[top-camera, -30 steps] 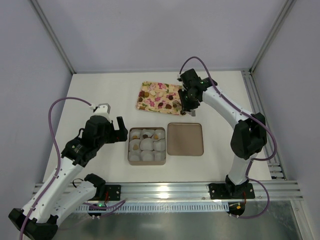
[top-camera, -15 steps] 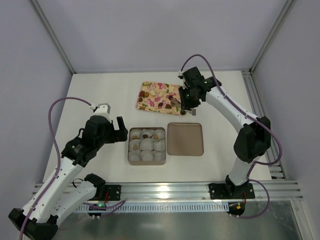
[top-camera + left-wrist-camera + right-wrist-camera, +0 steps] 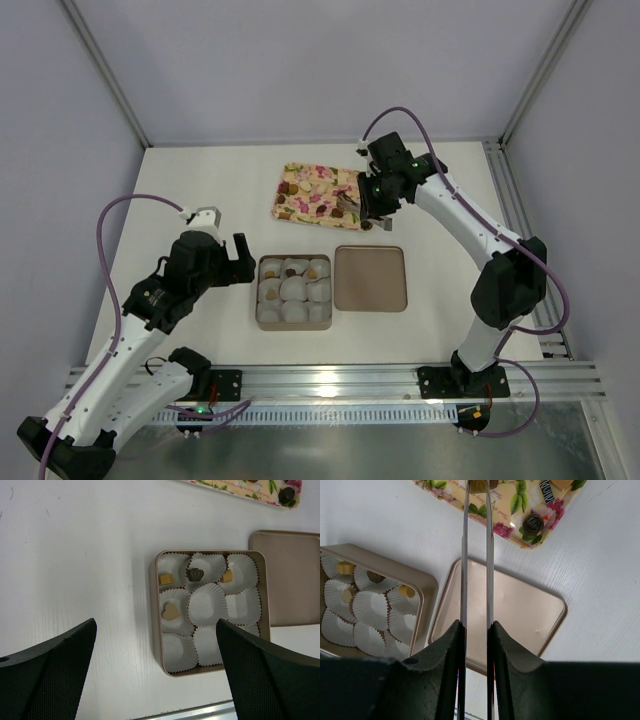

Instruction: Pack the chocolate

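White tabletop (image 3: 200, 190), closed in by pale walls, carries everything. Nearest, just left of the box (image 3: 260, 305), the left gripper (image 3: 155, 622) hangs with its black fingers (image 3: 55, 675) spread wide, holding nothing. The square tan box holds nine white paper cups (image 3: 208, 602). Chocolate (image 3: 171, 611) sits in four of them: three along the box's far row and a tan heart in the left cup of its middle row. Just right of the box lies the lid (image 3: 370, 278), flat; whether the two touch cannot be told. Beyond the box sits the flowered tray (image 3: 512, 502), with a dark round bonbon (image 3: 532, 523) near its right corner. Over that end the right gripper (image 3: 476, 625) squeezes thin metal tweezers (image 3: 464, 555), blades nearly together. Their tips pinch a tan piece (image 3: 479, 485) cut off by the frame's edge; whether it is clear of the tray cannot be told.
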Controlling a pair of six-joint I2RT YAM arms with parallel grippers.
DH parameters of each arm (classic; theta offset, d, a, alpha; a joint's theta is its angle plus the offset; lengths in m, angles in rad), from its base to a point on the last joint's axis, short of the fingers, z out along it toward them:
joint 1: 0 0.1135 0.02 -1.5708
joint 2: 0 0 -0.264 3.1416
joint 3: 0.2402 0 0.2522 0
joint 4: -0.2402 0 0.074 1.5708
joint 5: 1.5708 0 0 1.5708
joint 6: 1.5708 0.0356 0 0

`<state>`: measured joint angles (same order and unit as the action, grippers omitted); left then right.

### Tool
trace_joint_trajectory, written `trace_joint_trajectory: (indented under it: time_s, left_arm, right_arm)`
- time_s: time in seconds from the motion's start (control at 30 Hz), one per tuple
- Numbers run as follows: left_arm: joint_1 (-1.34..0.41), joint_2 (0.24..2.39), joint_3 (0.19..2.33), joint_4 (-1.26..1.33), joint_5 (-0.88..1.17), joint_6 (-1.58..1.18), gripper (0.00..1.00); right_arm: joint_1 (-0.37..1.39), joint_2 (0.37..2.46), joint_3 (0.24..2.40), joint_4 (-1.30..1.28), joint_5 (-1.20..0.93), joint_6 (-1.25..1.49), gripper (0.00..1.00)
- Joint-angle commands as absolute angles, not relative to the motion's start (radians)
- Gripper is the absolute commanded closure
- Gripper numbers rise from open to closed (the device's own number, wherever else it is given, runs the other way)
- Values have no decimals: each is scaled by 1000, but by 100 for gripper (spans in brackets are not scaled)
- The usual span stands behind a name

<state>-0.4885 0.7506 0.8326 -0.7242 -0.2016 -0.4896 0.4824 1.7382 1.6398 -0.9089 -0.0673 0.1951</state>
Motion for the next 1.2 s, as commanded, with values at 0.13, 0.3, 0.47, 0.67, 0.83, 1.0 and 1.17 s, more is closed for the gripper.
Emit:
trace_joint_trajectory:
  time_s: [0.13,0.3,0.47,0.67,0.83,1.0,1.17]
  left_arm:
    - [-485,741,831,-721,-210,-491,0]
    - [-485,741,831,-721,-210,-491,0]
    - [-485,741,831,-719,-209,-491,0]
    - [-485,744,831,-718,-209,-491,0]
    - [-485,744,830,-718,-209,-491,0]
    - [-485,747,831,-718,-207,-491,0]
    - [-485,747,831,-718,-210,-491,0]
  right_arm:
    - [524,1644,1611,-877,-95,216,70]
    - [569,1577,1559,-881,-92,224,71]
    - [653,1508,1503,-887,-87,241,71]
    - [778,1448,1434,-877,-81,290,70]
    - [894,1436,1390,-867,-64,325,70]
    - [957,1440,1348,-853,-52,351,70]
    - [976,1456,1328,-845,-37,360,70]
